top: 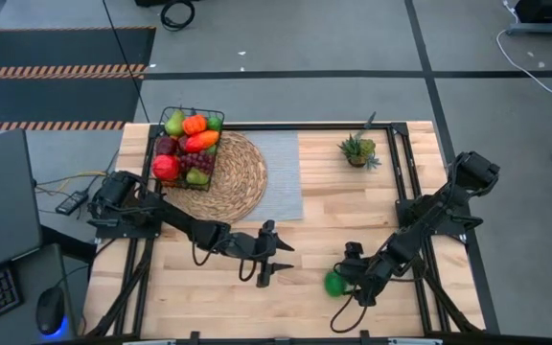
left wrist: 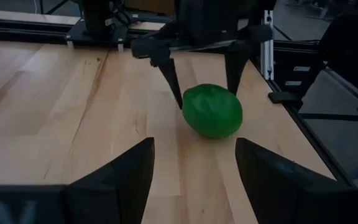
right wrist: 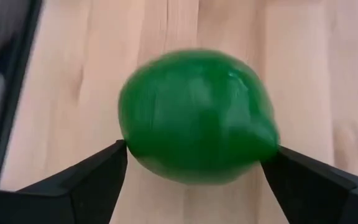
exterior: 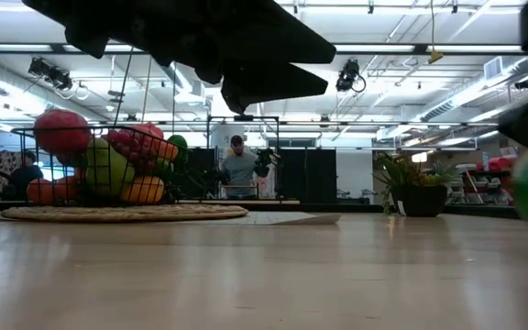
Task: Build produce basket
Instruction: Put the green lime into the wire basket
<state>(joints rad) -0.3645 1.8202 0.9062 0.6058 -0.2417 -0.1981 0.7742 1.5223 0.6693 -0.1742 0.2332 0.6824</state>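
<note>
While left tool waits part-open, right tool spread wide around lime, gripping it

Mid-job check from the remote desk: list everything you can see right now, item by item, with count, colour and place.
lime: one, green, just above the table's near right, held between the right hand's fingers
basket: one, black wire, on the mat, far left
produce: a heap, red, green, orange, dark purple, in the basket
mat: one, straw, round, far left
cloth: one, grey, under the mat's right side
plant: one, spiky green, far right
table: one, pale wood
people: two, in the room behind
left hand: one, dark, open, empty, near centre, pointing at the lime
right hand: one, dark, holding the lime
</note>
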